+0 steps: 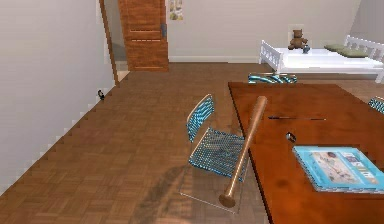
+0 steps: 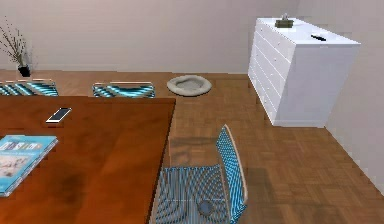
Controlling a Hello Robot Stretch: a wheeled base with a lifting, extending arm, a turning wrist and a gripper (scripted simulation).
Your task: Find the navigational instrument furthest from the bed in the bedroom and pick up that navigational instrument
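A white bed (image 1: 322, 62) stands at the far right of the forward view, with a teddy bear (image 1: 298, 40) and green pillows (image 1: 352, 50) on it. In the arm side view a white dresser (image 2: 295, 75) stands against the right wall. On its top sit a small dark-green blob (image 2: 285, 20) and a flat dark thing (image 2: 318, 38); what they are I cannot make out.
A brown wooden table (image 1: 320, 125) carries a blue book (image 1: 338, 167), a phone (image 2: 59, 114) and a baseball bat (image 1: 246, 150) leaning on its edge. Blue striped chairs (image 1: 212, 135) (image 2: 205, 185) surround it. Also here: a round pet bed (image 2: 189, 85), a potted plant (image 2: 18, 50), a wooden door (image 1: 145, 35), and open wood floor at left.
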